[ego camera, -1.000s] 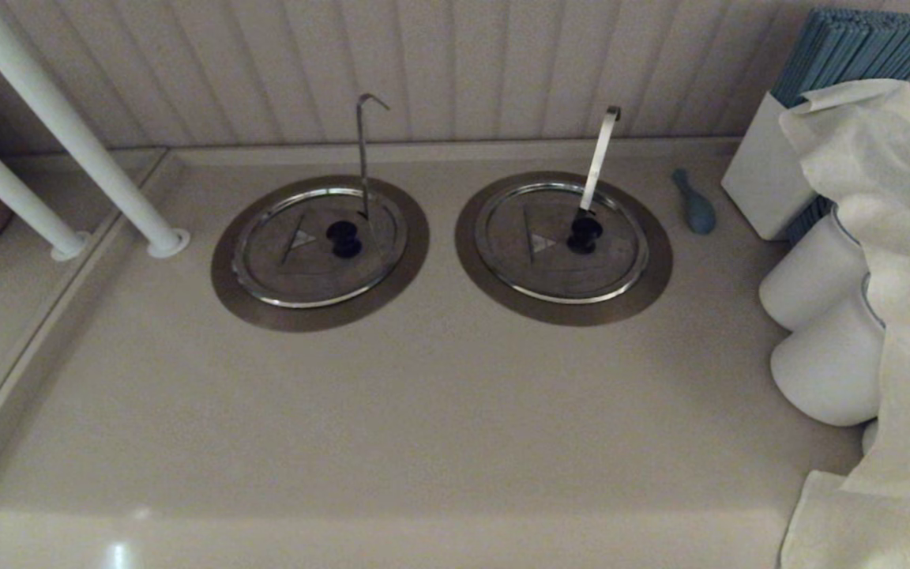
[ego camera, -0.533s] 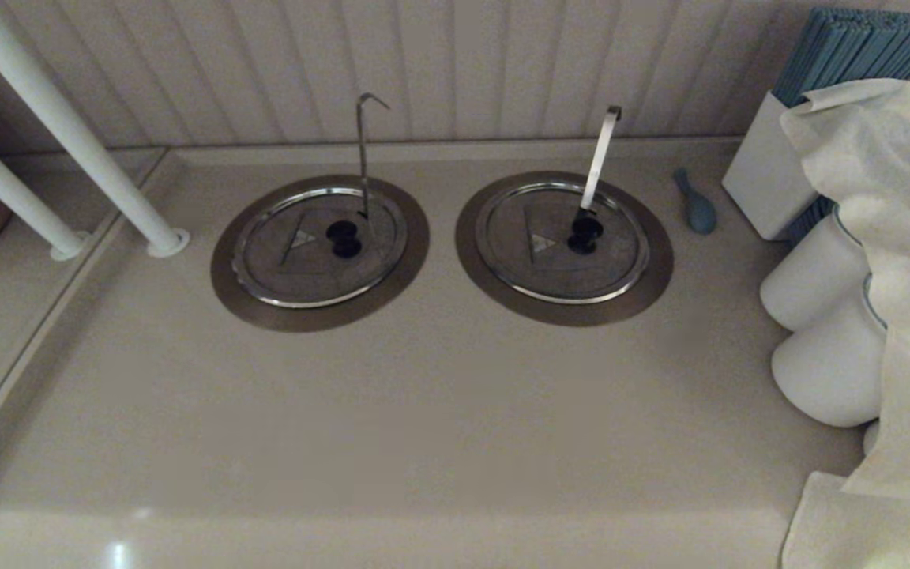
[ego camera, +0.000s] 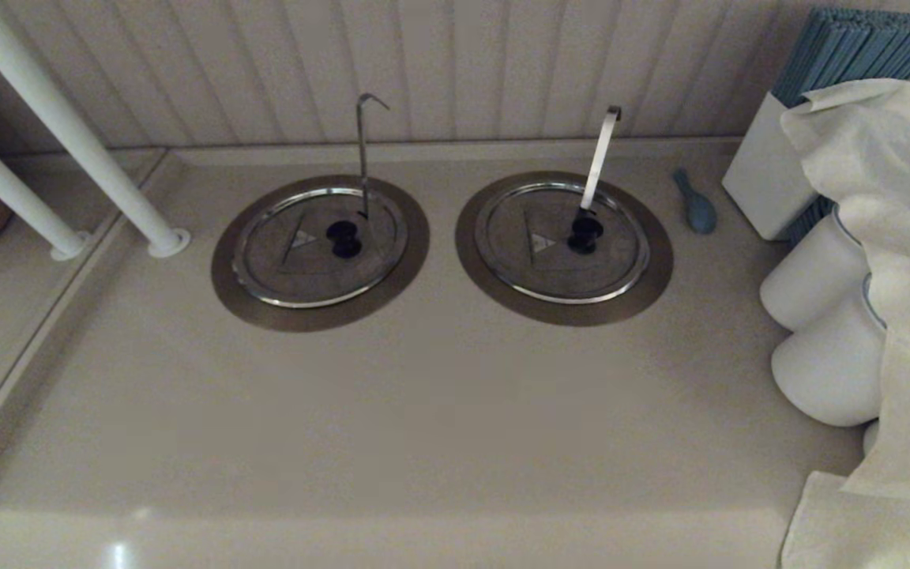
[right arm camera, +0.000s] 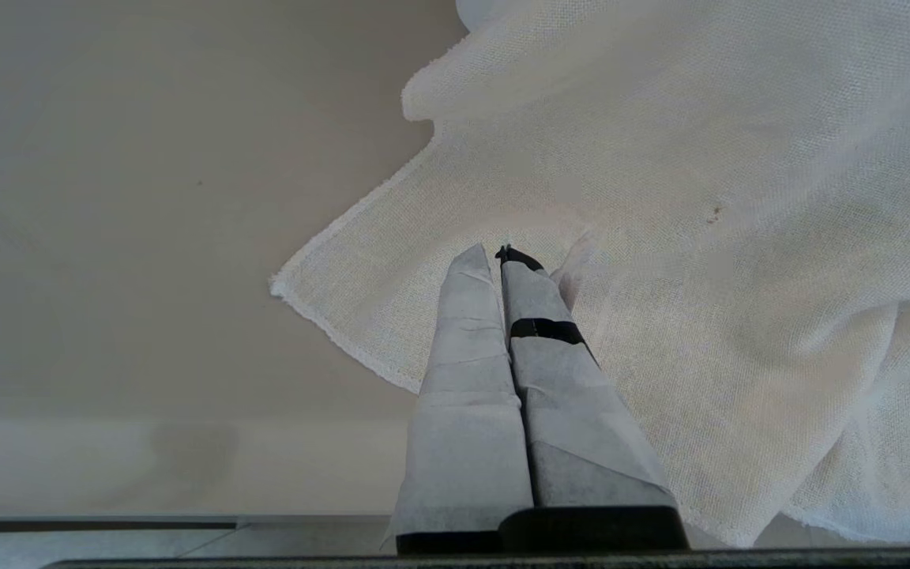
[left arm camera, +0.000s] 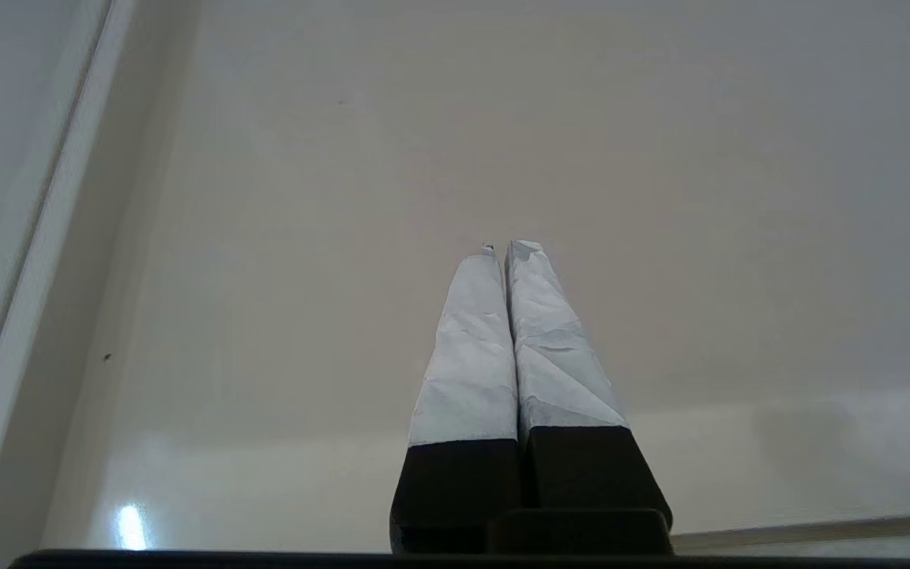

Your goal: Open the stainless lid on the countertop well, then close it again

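Note:
The stainless lid [ego camera: 297, 265] lies flat and shut on the countertop well, whose dull-brown ring [ego camera: 238, 304] shows around it. The lid carries a black knob [ego camera: 344, 238] and a small triangle mark, and a thin dark hooked rod [ego camera: 362, 142] rises through it. Neither arm appears in the head view. My left gripper [left arm camera: 506, 249] is shut and empty over bare counter, far from the lid. My right gripper [right arm camera: 494, 254] is shut and empty above a white cloth [right arm camera: 700, 237].
A twin lid [ego camera: 562, 253] with a pale flat handle [ego camera: 599, 158] sits to the right. White poles [ego camera: 68, 134] stand at the left. A blue spoon [ego camera: 693, 204], a white box [ego camera: 763, 174] of blue sticks, white cups [ego camera: 818, 332] and the draped cloth [ego camera: 889, 237] crowd the right side.

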Controlling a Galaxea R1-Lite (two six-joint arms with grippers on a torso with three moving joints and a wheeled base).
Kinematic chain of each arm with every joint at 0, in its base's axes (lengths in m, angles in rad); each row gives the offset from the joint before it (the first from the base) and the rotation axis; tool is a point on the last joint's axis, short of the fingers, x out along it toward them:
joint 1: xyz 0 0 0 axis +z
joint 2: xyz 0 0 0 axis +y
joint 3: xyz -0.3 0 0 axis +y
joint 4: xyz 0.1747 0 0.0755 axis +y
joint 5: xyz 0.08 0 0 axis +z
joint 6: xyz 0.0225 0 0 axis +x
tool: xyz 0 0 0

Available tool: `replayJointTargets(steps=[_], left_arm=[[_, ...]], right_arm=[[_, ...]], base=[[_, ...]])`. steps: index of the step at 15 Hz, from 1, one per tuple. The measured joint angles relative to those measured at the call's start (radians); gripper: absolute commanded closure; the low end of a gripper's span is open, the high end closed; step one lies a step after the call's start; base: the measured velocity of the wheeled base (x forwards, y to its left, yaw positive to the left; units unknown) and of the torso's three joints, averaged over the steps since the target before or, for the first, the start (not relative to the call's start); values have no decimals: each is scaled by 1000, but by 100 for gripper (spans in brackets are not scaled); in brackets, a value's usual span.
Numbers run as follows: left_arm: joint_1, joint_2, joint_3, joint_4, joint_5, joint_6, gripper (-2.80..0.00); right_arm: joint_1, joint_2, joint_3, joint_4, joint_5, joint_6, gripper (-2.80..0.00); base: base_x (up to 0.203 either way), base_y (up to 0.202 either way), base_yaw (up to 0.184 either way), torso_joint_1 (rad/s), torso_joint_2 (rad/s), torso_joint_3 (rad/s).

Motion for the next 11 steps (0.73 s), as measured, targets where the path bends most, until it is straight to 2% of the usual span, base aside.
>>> replayJointTargets(steps=[5,8,11], left_arm=[[0,0,1,-2,10,-31,0],[0,0,1,-3,37,-92,0],[0,0,1,-3,38,-78,0]], right_arm=[[0,0,0,0,1,0,0],[0,0,0,0,0,0,0],[0,0,0,0,1,-1,0]], base=[[0,0,0,0,0,0],[0,0,0,0,0,0],[0,0,0,0,0,0]])
